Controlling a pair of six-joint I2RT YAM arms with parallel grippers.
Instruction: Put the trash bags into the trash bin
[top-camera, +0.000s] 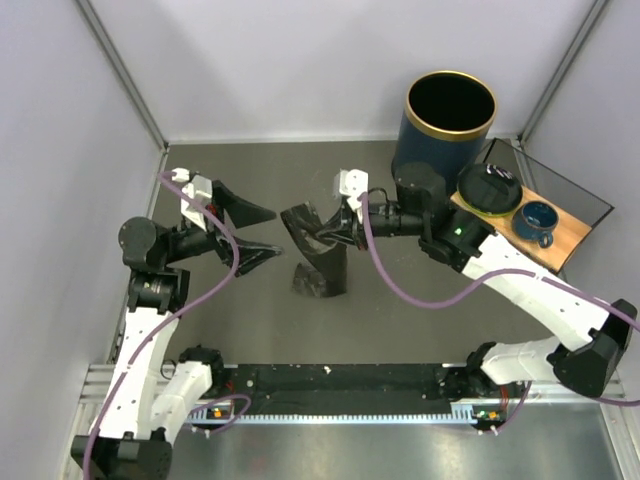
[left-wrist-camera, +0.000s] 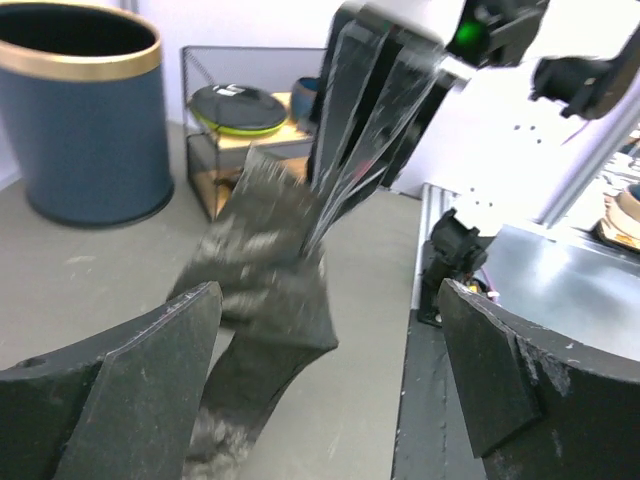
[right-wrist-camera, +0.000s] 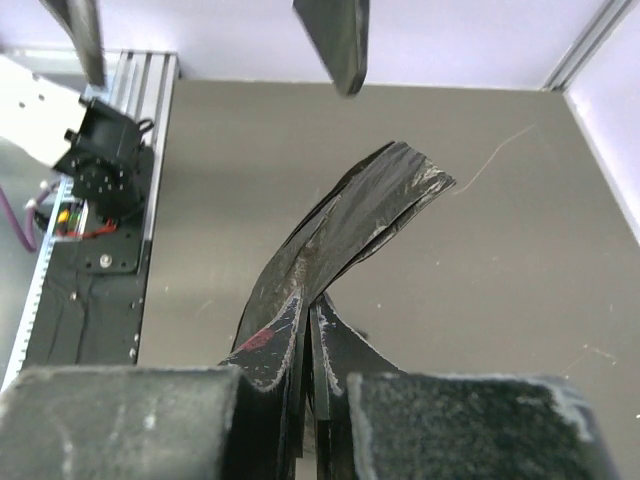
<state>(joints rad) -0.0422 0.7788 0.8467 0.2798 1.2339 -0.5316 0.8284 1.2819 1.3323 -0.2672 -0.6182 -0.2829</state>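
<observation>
The trash bag (top-camera: 318, 270) is a crumpled strip of glossy black film over the middle of the table, its lower end hanging above the surface. My right gripper (top-camera: 330, 238) is shut on its upper part, and the right wrist view shows the film (right-wrist-camera: 345, 235) pinched between the closed right gripper (right-wrist-camera: 312, 335) and curling away from it. My left gripper (top-camera: 268, 232) stands wide open just left of the bag, holding nothing. From the left wrist, the bag (left-wrist-camera: 265, 270) hangs beyond the open left gripper (left-wrist-camera: 330, 360). The navy, gold-rimmed trash bin (top-camera: 448, 120) stands upright at the back right.
A wire shelf with a wooden top (top-camera: 565, 235) stands right of the bin, carrying a black round object (top-camera: 488, 188) and a small blue cup (top-camera: 537, 220). A black rail (top-camera: 340, 385) runs along the near edge. Pale walls close in the left, back and right.
</observation>
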